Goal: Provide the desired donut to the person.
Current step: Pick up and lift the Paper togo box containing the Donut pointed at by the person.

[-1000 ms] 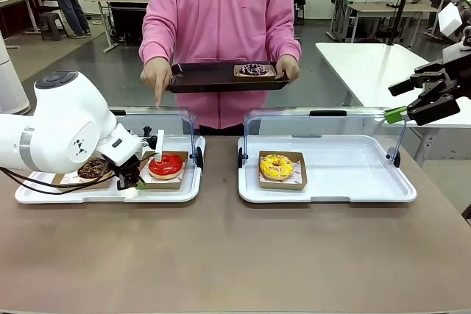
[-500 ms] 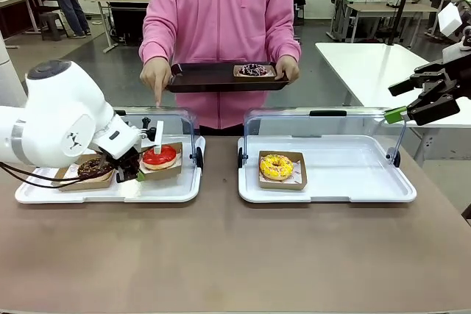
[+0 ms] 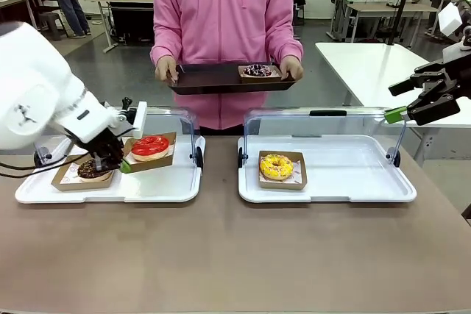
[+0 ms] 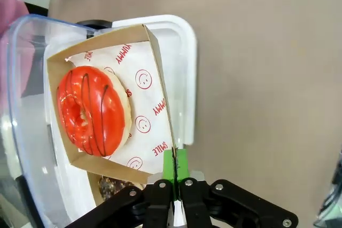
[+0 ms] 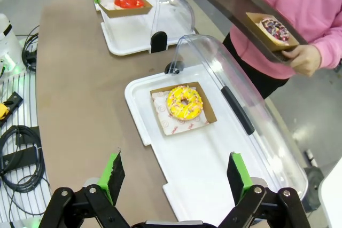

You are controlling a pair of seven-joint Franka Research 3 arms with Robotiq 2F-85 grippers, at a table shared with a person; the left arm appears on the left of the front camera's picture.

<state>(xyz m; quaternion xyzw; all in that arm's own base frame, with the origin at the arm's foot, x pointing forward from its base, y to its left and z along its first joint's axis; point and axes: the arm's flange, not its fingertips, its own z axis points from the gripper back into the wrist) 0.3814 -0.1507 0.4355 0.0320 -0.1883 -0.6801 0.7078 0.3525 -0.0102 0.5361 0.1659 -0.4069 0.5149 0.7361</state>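
My left hand (image 4: 175, 166) clamps the box (image 3: 151, 163) wall; its red donut (image 3: 150, 145) hangs tilted over the left tray (image 3: 162, 189). The person (image 3: 221, 12) holds a dark tray (image 3: 210, 79) far and right of it. My right hand (image 3: 394, 101) is apart and farther off.

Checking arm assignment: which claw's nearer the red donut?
Left. The left claw grips the box under the red donut; the right claw hangs open beyond the other tray.
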